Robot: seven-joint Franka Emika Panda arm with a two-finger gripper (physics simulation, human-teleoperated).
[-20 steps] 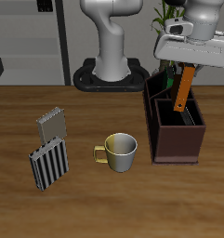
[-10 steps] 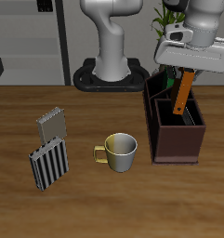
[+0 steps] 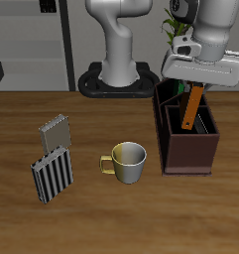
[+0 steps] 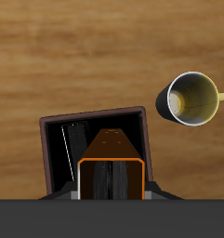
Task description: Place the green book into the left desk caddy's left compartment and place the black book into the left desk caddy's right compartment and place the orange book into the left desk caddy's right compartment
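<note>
My gripper [image 3: 196, 89] is shut on the orange book [image 3: 191, 109] and holds it tilted, its lower end inside the left desk caddy [image 3: 188, 154]. This is the maroon box beside the mug. In the wrist view the orange book [image 4: 111, 165] hangs over the caddy's squarish right compartment [image 4: 90, 139]. The black book [image 4: 72, 153] stands there on edge against one wall, showing thin white page edges. The gripper's fingers show at the bottom of the wrist view. I can make out only a strip of the green book; the caddy's far end is mostly covered by my gripper.
A metal mug [image 3: 126, 162] stands near the table's middle, beside the caddy; it also shows in the wrist view [image 4: 192, 98]. A grey book and a black-and-white striped book [image 3: 52, 177] [image 3: 56, 131] lie on the far side of the mug. A potted plant [image 3: 173, 25] stands behind the caddy.
My gripper has moved down with the orange book, whose lower end now sits deeper in the caddy. Nothing else has moved.
</note>
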